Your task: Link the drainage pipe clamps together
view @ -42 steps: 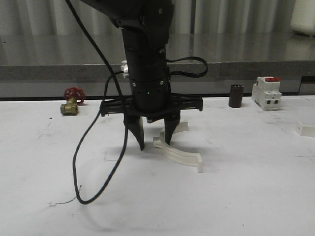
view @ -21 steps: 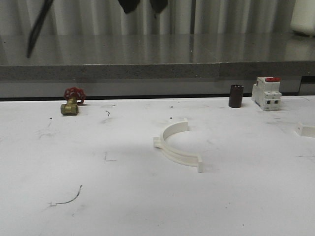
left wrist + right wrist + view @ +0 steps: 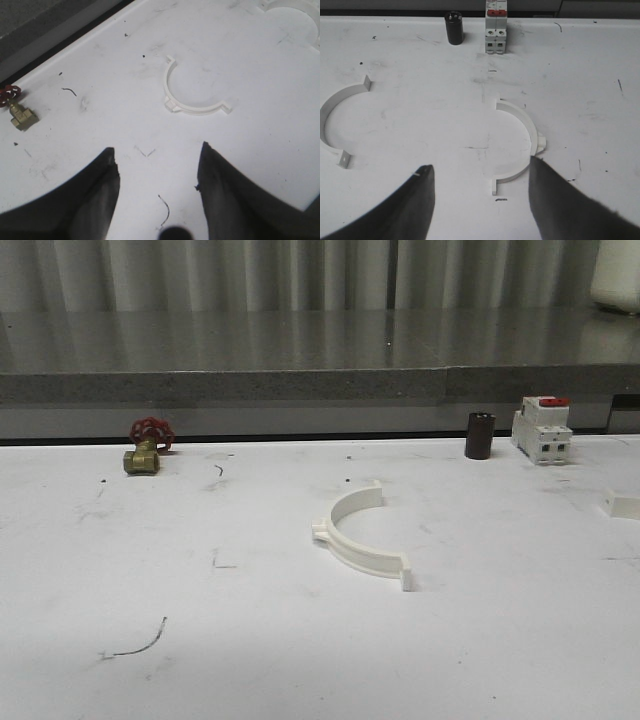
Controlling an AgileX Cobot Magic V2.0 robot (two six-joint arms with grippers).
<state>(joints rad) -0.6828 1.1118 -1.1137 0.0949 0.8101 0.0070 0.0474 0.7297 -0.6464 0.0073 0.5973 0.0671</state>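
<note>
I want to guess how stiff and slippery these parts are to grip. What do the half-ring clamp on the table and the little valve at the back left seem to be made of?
The clamp half looks like off-white moulded plastic, matt: uniform colour, thin band, crisp flat tabs. The valve looks like brass, yellowish with a dull metallic sheen; its red handwheel may be painted metal or plastic.

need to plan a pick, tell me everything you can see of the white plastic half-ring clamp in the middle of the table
The white plastic half-ring clamp is a thin curved band, smooth and slightly glossy, lying flat on the white table with its open side facing right and away from the robot. A small flat tab sticks out at each end, and a small lug projects from the outer curve near the middle. Nothing touches it but the table; the left gripper hangs open above, apart from it.
</note>
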